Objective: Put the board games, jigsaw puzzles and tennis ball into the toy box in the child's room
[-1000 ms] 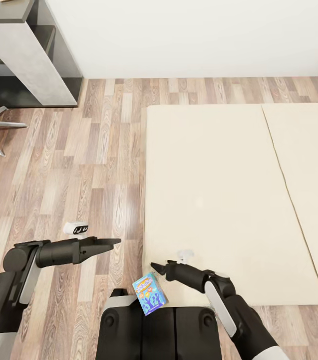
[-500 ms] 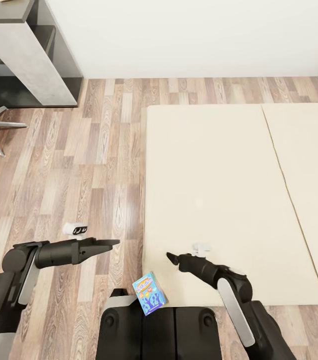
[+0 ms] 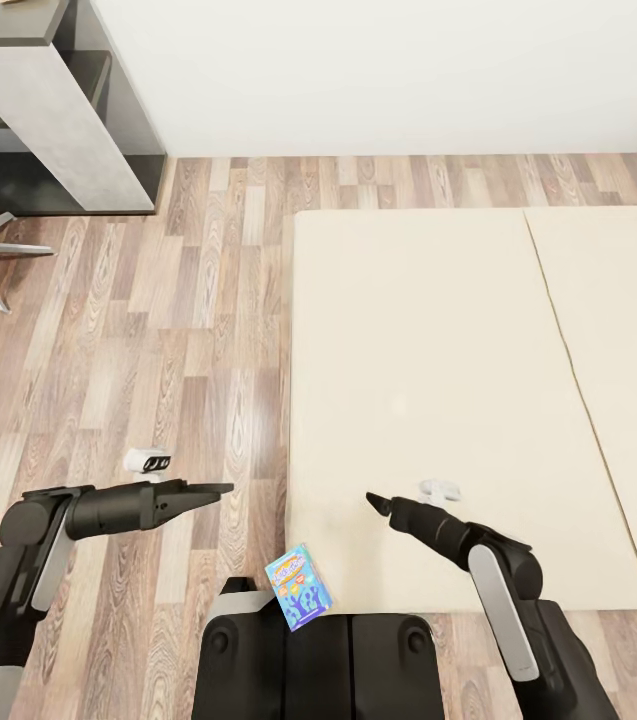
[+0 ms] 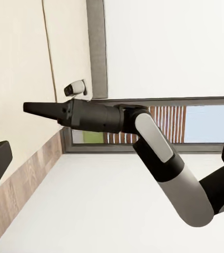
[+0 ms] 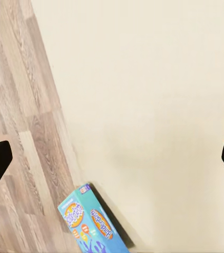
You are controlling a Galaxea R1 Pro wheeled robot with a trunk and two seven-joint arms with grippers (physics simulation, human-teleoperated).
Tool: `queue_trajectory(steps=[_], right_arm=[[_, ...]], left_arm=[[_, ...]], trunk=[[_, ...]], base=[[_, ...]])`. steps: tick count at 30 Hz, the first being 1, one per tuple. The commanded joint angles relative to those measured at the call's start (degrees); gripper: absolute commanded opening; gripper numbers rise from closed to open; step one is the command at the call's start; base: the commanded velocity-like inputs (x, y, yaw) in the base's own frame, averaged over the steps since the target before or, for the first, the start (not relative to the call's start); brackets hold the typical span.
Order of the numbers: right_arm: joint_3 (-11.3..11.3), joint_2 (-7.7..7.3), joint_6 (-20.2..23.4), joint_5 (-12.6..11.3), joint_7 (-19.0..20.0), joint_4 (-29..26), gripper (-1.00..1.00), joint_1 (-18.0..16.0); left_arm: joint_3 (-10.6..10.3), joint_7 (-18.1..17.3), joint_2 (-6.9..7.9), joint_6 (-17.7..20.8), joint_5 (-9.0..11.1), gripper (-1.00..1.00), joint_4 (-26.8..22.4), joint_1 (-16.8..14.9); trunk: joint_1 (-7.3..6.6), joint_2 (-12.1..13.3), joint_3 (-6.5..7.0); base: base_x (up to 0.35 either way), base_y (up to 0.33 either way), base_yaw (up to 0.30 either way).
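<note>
Both jaws gape empty — one board game (image 3: 300, 586) rests on the bed (image 3: 438, 380) edge.

Arms: black jointed segments with light grey-white shell panels along the forearms.
Left gripper (image 3: 220, 489): dark grey tapered body narrowing to slim black pointed fingers.
Right gripper (image 3: 373, 500): same dark tapered cone shape, black tip.
Wrist cameras: small white housings with dark lenses.
Base: glossy black panels with round recesses.
</note>
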Motion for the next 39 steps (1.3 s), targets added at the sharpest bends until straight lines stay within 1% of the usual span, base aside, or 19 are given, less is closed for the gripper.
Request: queue_trajectory(steps=[1, 9, 17, 28, 31, 33, 39], right_arm=[[-0.1, 0.06, 0.3, 0.4, 0.3, 0.0, 1.00, 0.0], [-0.6, 0.14, 0.2, 0.3, 0.3, 0.4, 1.00, 0.0], [-0.7, 0.18, 0.2, 0.3, 0.0, 0.1, 1.00, 0.0], [-0.7, 0.17, 0.1, 0.4, -0.1, -0.2, 1.00, 0.0], [-0.6, 0.15, 0.1, 0.5, -0.1, -0.3, 1.00, 0.0], [-0.6, -0.11, 0.1, 0.5, 0.0, -0.3, 1.00, 0.0], [-0.6, -0.24, 0.1, 0.6, -0.1, -0.2, 1.00, 0.0]], left_arm=[[0.0, -0.2, 0.00, 0.6, 0.0, 1.00, 0.0, 0.0], [0.1, -0.2, 0.10, 0.6, 0.0, 1.00, 0.0, 0.0], [0.8, -0.2, 0.20, 0.7, 0.3, 1.00, 0.0, 0.0], [0.9, -0.2, 0.16, 0.7, 0.5, 1.00, -0.1, 0.0], [0.8, -0.2, 0.04, 0.7, 0.5, 1.00, -0.1, 0.0], [0.7, -0.2, -0.11, 0.7, 0.5, 1.00, -0.2, 0.0], [0.8, -0.2, -0.04, 0.7, 0.4, 1.00, -0.2, 0.0]], trunk=[[0.03, -0.1, -0.06], [0.03, -0.1, -0.06], [0.03, -0.1, -0.04], [0.03, -0.1, 0.66], [0.03, -0.1, 0.74], [0.03, -0.1, 0.76], [0.03, -0.1, 0.78]], base=[[0.000, 0.000, 0.000], [0.000, 0.000, 0.000], [0.000, 0.000, 0.000], [0.000, 0.000, 0.000], [0.000, 0.000, 0.000], [0.000, 0.000, 0.000], [0.000, 0.000, 0.000]])
